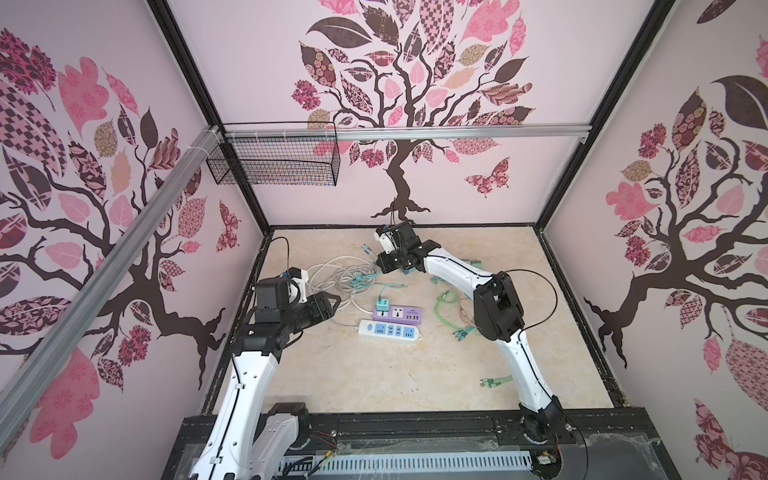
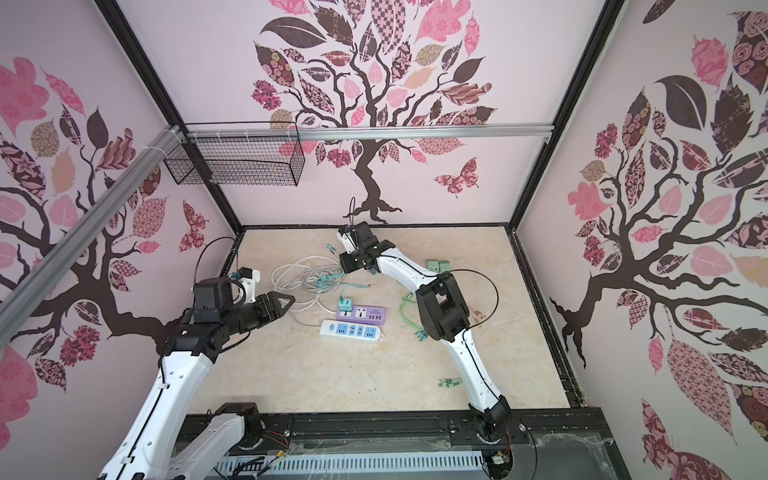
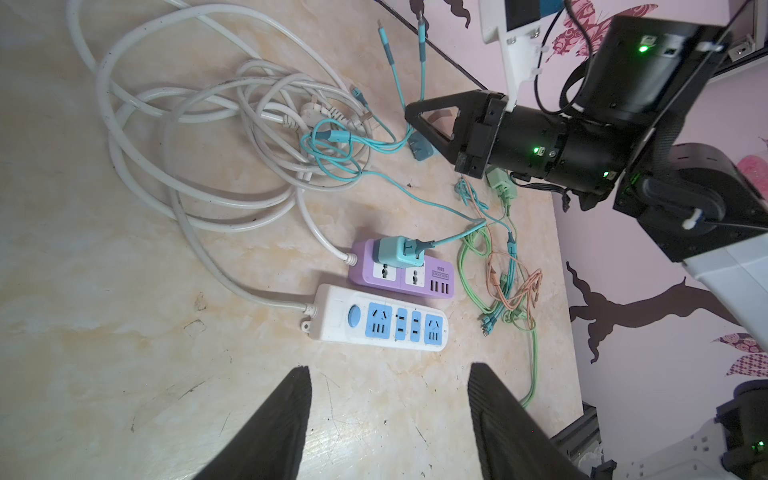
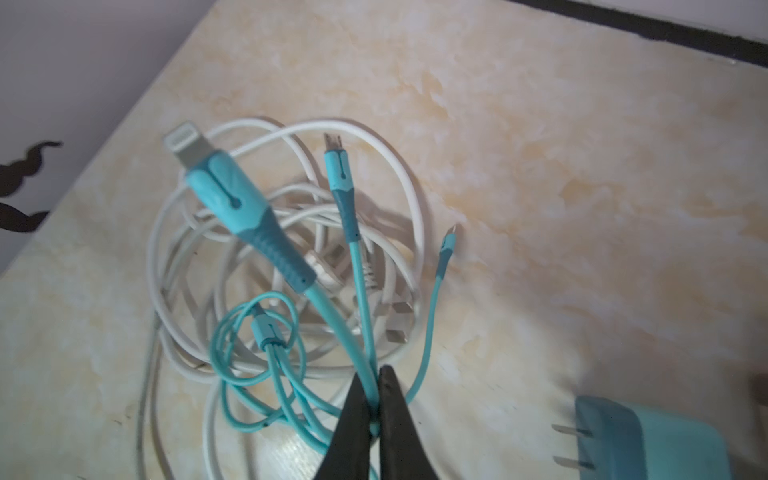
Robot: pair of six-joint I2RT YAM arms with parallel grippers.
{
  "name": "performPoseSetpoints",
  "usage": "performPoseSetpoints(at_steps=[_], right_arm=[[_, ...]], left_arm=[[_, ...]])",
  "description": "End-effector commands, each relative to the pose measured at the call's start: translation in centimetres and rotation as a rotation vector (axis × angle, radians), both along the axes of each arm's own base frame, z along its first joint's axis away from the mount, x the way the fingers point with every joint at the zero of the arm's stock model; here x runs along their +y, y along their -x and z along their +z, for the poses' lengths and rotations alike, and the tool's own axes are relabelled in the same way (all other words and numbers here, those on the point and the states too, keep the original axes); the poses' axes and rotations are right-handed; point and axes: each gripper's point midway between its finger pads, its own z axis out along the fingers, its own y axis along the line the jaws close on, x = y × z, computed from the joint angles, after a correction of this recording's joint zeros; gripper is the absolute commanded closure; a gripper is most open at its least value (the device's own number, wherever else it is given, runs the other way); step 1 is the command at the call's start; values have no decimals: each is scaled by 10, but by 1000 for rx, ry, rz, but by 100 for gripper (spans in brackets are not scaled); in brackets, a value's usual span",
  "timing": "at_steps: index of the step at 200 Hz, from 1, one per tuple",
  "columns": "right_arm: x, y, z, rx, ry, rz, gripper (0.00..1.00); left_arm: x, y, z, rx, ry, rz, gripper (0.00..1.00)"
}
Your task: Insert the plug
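Observation:
A loose teal plug lies on the table with its two prongs bare, beside my right gripper; it also shows in the left wrist view. That gripper is shut on thin teal cable strands whose phone connectors stick out past the tips. In both top views the right gripper sits at the far middle. A purple power strip carries a teal adapter. A white strip with blue sockets lies next to it. My left gripper hangs open and empty, short of the white strip.
A coil of white cord lies left of the right gripper, tangled with the teal cable. Green and orange cables sprawl right of the strips, under the right arm. More green connectors lie near the front right. A wire basket hangs on the back wall.

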Motion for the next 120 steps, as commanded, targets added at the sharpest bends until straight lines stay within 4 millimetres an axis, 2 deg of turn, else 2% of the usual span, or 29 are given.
performPoseSetpoints(at_steps=[1, 37, 51, 67, 78, 96, 120], right_arm=[[-13, -4, 4, -42, 68, 3, 65], [-36, -7, 39, -122, 89, -31, 47], [-52, -9, 51, -137, 83, -46, 39], [-77, -15, 59, -161, 81, -81, 35], [-98, -23, 60, -174, 94, -121, 35], [-124, -33, 49, -193, 173, -148, 35], [-139, -39, 29, -230, 312, -133, 33]], left_arm=[[0, -5, 10, -37, 11, 4, 36], [0, -5, 9, -35, 16, 3, 36], [0, -5, 8, -34, 14, 3, 36], [0, -4, 7, -32, 16, 3, 36], [-1, -5, 7, -34, 19, 2, 36], [-1, -5, 8, -38, 25, 1, 36], [-2, -5, 12, -47, 31, -1, 36]])
